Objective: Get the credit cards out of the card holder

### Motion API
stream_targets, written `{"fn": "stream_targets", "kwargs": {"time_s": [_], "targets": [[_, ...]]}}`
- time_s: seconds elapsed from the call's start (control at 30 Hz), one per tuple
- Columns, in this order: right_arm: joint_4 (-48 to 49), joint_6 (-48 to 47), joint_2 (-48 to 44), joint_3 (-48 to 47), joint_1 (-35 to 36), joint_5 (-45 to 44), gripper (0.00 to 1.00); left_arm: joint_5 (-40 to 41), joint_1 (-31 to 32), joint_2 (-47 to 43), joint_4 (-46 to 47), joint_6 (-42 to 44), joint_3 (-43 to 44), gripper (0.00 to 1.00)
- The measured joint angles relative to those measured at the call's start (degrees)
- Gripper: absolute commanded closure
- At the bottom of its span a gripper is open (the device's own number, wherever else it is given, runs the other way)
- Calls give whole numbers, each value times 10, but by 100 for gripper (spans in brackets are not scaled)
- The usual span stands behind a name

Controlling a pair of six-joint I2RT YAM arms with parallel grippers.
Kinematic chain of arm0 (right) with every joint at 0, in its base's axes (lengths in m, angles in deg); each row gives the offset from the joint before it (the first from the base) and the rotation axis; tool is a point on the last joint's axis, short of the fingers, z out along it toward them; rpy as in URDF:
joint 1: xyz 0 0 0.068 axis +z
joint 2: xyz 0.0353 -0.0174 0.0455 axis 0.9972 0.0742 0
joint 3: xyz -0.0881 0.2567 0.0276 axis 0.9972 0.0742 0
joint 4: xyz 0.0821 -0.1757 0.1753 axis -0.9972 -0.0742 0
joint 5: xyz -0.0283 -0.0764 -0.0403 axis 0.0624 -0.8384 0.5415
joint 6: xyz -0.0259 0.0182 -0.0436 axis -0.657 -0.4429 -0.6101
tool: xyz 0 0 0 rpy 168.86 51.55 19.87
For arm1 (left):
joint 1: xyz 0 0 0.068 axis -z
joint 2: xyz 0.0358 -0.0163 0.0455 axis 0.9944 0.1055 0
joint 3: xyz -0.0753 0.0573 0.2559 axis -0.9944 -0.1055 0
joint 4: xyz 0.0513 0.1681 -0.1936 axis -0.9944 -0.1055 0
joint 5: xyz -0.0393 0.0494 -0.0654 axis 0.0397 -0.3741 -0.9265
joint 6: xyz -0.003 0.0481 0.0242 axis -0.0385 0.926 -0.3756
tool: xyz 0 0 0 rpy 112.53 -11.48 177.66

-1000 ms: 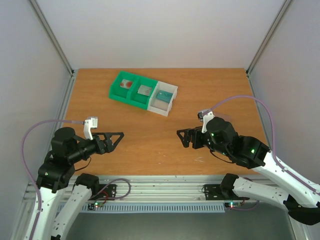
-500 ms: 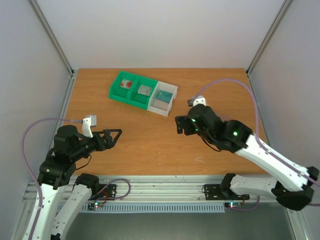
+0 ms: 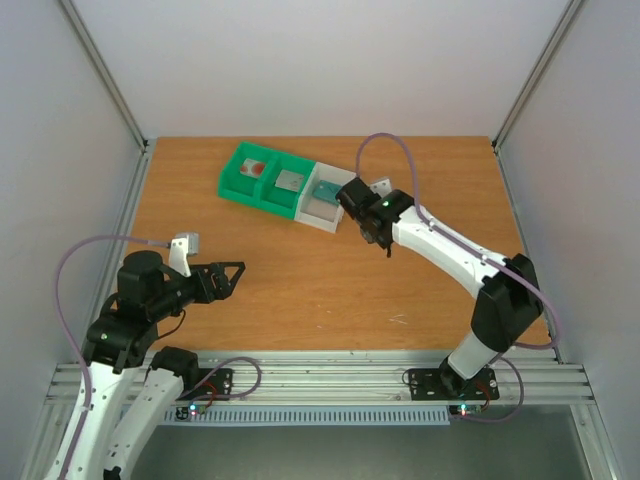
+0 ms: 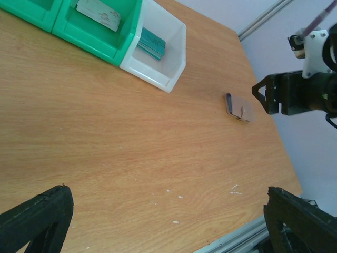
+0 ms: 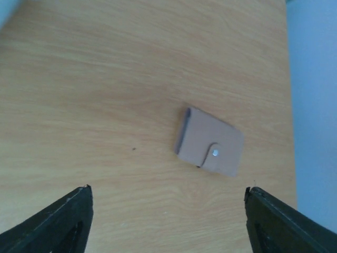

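Card holder (image 5: 209,148) cannot be made out in the top view: its spot is covered by the right arm, and its tan tone is close to the worktop (image 3: 300,280). It is shut, so its contents are hidden. Fingers of the right hand (image 5: 167,213) and left hand (image 4: 167,197) are cut off by the lower frame edges in the wrist views, so only dark tips are seen at the bottom corners. The holder is seen as a small flat tan rectangle, with the flap closed by one small round snap and a darker slate edge along its left side in the right wrist view. It is laid flat on the worktop, right of centre in that frame, untouched. In the left wrist view it is placed right of centre, apart from the white end compartment of the tray (image 3: 255,200), with the right hand's black fingers just to its right. Right hand is spread wide, nothing gripped. Left hand is likewise spread wide and empty, at lower left of the top view. A white card with a red patch (image 3: 255,168) in the far-left green compartment is shown only from above. The grey card (image 4: 98,9) in the middle compartment and a teal stack (image 4: 152,45) in the white one are shown more sharply by the left wrist.
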Motion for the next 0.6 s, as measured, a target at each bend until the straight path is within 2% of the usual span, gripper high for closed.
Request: {"fn": "stream_targets", "kwargs": {"time_s": [0.17,0.33,0.47,0.6], "targets": [[13,-10,56,2,-80,-10,40,5,0,2,0,11,0,1],[31,-21,118,3,-132,-13,62,5,0,-5,0,12,0,1],[44,-26,159,2,-161,-3,69,5,0,-10,0,14,0,1],[52,-27,199,0,-180,1,71,5,0,-10,0,17,0,1]]}}
